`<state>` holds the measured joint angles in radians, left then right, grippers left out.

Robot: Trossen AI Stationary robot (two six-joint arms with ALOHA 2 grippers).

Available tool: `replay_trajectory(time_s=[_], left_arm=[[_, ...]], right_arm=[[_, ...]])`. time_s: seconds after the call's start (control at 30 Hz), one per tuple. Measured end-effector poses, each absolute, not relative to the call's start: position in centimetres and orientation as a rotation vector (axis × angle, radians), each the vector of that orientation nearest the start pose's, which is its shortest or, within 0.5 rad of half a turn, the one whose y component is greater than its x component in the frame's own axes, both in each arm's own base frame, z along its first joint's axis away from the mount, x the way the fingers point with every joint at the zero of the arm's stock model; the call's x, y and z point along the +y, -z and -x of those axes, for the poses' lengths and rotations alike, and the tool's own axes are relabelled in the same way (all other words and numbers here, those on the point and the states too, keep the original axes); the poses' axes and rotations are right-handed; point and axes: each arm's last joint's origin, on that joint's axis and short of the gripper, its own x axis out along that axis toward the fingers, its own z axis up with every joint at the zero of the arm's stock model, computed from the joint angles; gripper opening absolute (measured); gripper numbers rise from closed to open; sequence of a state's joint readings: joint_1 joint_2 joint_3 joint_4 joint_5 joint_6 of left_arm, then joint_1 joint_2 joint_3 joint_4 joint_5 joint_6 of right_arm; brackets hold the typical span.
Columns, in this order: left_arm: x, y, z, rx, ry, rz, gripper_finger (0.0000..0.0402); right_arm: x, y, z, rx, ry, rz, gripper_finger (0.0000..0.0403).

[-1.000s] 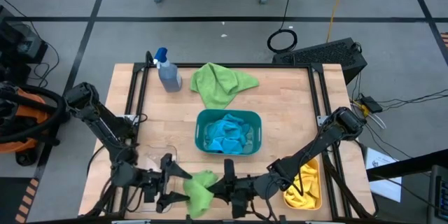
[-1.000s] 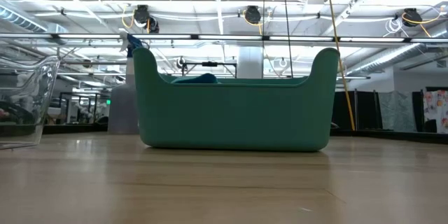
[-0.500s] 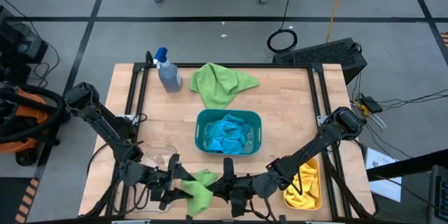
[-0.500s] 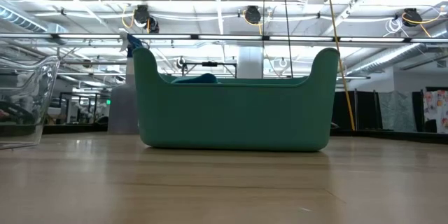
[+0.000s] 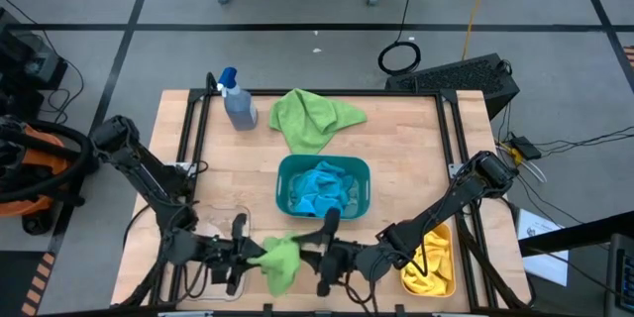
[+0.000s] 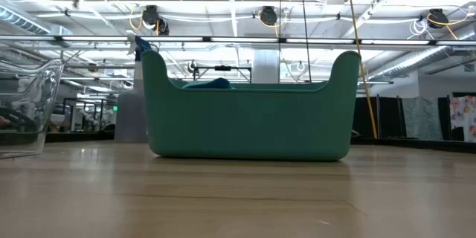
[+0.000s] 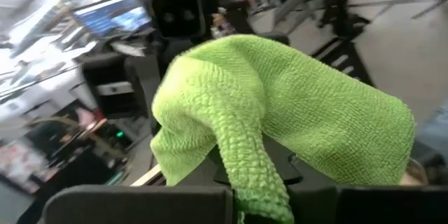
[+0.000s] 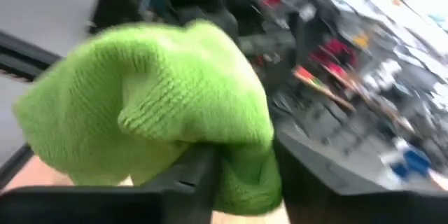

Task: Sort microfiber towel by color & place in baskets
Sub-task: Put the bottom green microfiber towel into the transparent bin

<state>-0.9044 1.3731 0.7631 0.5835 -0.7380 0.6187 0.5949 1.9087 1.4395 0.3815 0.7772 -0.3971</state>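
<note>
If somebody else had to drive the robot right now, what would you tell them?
Grippers: left gripper shut on a green towel at the front; right gripper close beside it, at the same towel.
Done: blue towels in teal basket, yellow towels in orange basket.
To do: this towel and the other green towel, probably into the clear basket.

The lime green towel (image 7: 280,112) is a soft cloth with a nubbly, looped weave, matt all over; a second green towel (image 5: 312,117) lies rumpled on the pale wood table (image 5: 406,149), whose boards look smooth with a faint sheen. The teal basket (image 6: 249,111) is smooth plastic with a dull satin finish, the clear basket (image 6: 26,108) glossy see-through plastic. The blue towels (image 5: 322,190) look fluffy. The spray bottle (image 5: 238,104) is smooth plastic.
</note>
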Motion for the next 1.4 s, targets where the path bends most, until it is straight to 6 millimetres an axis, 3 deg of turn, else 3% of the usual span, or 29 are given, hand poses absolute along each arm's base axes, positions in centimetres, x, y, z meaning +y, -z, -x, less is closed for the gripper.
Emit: replay_trajectory(time_s=[0.17, 0.37, 0.73, 1.03, 1.4], left_arm=[[-21.8, -27.9, -17.8, -0.013, 0.066, -0.626, 0.002], [-22.1, -28.5, -15.0, 0.041, -0.082, -0.637, 0.0019], [-23.7, -28.9, -9.8, 0.05, -0.142, -0.635, 0.0018], [-24.8, -28.8, -5.8, 0.019, -0.057, -0.579, 0.0018], [-24.5, -27.6, -5.2, 0.014, -0.094, -0.3, 0.0018]], right_arm=[[22.9, -28.5, -37.6, 0.125, 0.232, 0.384, 0.0193], [22.9, -28.5, -37.6, 0.127, 0.231, 0.374, 0.0233], [22.9, -28.5, -37.6, 0.129, 0.228, 0.376, 0.0239], [22.9, -28.5, -37.6, 0.129, 0.228, 0.379, 0.024], [22.9, -28.5, -37.6, 0.129, 0.228, 0.379, 0.024]])
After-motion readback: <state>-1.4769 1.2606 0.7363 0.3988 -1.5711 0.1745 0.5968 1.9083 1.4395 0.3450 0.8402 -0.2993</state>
